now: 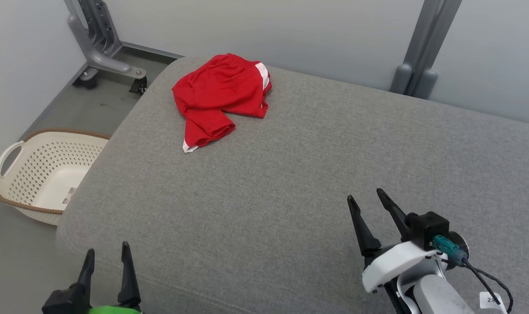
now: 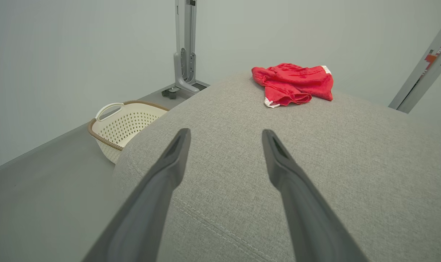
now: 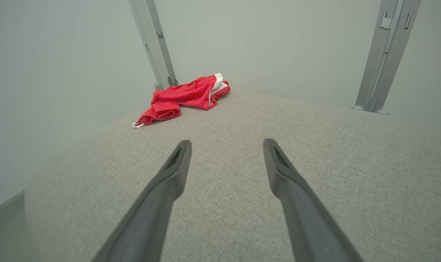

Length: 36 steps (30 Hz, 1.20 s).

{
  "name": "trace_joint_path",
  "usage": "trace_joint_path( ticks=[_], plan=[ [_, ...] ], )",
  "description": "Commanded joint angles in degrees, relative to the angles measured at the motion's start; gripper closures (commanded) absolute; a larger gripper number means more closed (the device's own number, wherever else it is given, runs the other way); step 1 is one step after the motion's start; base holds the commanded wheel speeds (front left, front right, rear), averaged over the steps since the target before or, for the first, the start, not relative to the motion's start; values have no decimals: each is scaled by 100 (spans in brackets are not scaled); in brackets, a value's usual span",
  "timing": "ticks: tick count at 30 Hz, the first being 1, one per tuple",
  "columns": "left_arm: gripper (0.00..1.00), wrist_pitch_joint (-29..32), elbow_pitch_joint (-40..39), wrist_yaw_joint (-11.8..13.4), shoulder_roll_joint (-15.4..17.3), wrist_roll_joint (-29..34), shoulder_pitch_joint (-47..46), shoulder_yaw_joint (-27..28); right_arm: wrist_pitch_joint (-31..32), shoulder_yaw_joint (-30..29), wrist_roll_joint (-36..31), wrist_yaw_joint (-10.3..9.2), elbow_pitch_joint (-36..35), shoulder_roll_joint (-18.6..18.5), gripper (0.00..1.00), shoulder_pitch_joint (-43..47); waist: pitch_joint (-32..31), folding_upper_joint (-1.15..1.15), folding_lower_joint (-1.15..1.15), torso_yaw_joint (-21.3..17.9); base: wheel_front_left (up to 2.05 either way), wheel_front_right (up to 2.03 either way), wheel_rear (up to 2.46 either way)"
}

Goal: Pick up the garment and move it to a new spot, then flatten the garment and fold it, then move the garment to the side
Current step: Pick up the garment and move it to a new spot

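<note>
— Handling of the red garment (image 1: 221,96)?
— Probably light, soft and limp; bound to sag and drape once lifted. Best pinched at the white-trimmed hem (image 1: 188,147) of the nearer leg, or at two edge points to keep it spread.
— Lying where?
— Crumpled on the grey cushion (image 1: 290,183), well ahead of both jaws: ahead and slightly right of the left jaws, ahead and left of the right jaws.
— Heading?
— Long axis slantwise: bunched body farthest off, one leg pointing back toward the left jaws.
— And the jaws?
— Released on both arms, grasping nothing. Left of the left jaws, a pale basket (image 1: 42,170) on the floor.
</note>
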Motion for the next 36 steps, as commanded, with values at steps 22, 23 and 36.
trace_joint_path(
  ticks=[22,23,36],
  plan=[
    [0,2343,-158,-485,2497,-393,-4616,-171,467,-775,-1228,-9,-1819,-38,0,-1536,3158,0,0,-1942,0,0,0],
    [0,2488,-43,-483,2561,-552,-4769,-194,493,-796,-1250,-9,-1888,-47,0,-1531,3260,0,0,-2011,0,0,0],
    [0,3276,1123,-490,3406,-2035,-5686,-1144,698,-1168,-1372,-9,-2862,-191,0,-1415,4215,0,0,-2506,0,0,0]
  ],
)
